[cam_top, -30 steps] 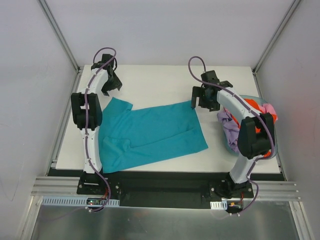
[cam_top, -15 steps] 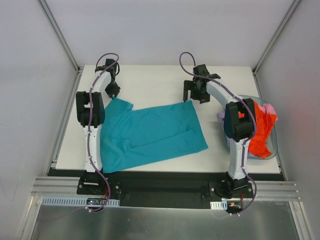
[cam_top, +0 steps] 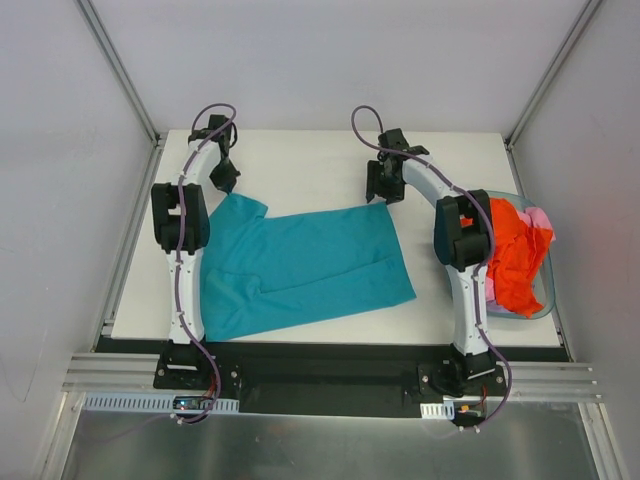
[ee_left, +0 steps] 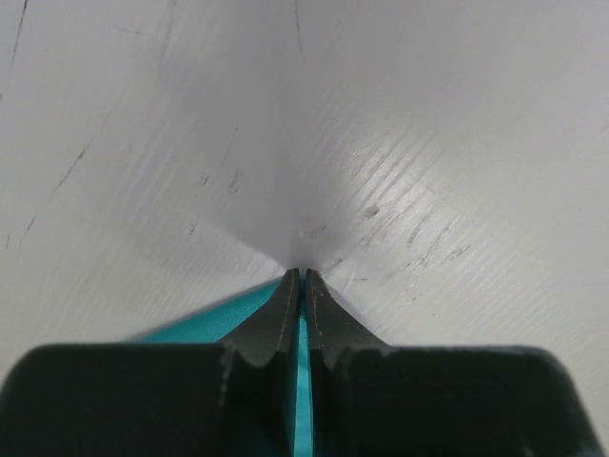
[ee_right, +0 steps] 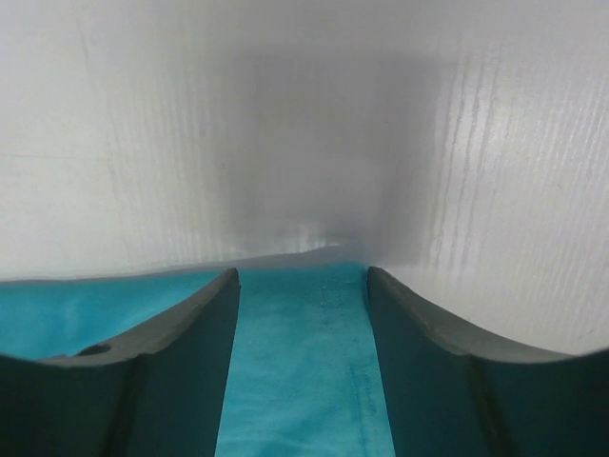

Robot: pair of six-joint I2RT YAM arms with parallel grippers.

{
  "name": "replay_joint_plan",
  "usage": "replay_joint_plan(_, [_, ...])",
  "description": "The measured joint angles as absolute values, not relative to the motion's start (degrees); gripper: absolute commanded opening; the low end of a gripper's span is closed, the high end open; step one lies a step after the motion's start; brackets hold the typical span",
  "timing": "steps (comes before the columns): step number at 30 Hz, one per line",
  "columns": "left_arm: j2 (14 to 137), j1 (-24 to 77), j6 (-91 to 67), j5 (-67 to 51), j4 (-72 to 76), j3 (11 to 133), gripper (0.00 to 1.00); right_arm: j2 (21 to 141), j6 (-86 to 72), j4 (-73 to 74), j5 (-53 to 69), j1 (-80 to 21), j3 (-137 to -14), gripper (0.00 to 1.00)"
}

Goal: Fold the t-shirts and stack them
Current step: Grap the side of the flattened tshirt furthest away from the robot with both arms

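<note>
The left fingers (ee_left: 276, 324) pinch shut on one far corner of the teal t-shirt (cam_top: 300, 265) while the right fingers (ee_right: 181, 352), partly open, straddle the other and probably must close before lifting.

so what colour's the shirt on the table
The t-shirt is teal, clearest in the top external view.

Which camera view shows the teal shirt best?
The top external view: the whole teal shirt lies spread on the table there. The left wrist view shows only a teal sliver at the shut left gripper. The right wrist view shows one edge under the open right gripper.
</note>
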State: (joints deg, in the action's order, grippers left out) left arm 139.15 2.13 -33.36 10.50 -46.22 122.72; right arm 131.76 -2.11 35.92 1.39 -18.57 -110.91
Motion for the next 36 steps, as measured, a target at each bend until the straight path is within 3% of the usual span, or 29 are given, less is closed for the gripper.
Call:
replay_joint_plan(6, [140.59, 2.13, -32.14, 9.17, -46.13, 126.85, 0.0, 132.88, -2.79, 36.75, -2.0, -18.57, -110.91, 0.47])
replay_joint_plan(10, [141.14, 2.13, -31.33, 8.32, -45.58, 129.23, 0.0, 132.88, -2.96, 37.04, -3.55, -18.57, -110.91, 0.24])
replay_joint_plan(16, [141.38, 2.13, -30.26, 5.63, -43.92, 130.37, 0.0, 132.88, -3.44, 37.06, -4.25, -18.57, -110.89, 0.1])
replay_joint_plan(21, [139.9, 2.13, -30.17, 4.25, -42.41, 127.5, 0.0, 131.68, -2.94, 35.0, -3.07, -18.57, -108.95, 0.08])
replay_joint_plan(36, [106.89, 2.63, -33.5, 1.65, -38.3, 87.83, 0.0, 117.08, 2.33, 32.16, 1.37, -21.91, -94.43, 0.04])
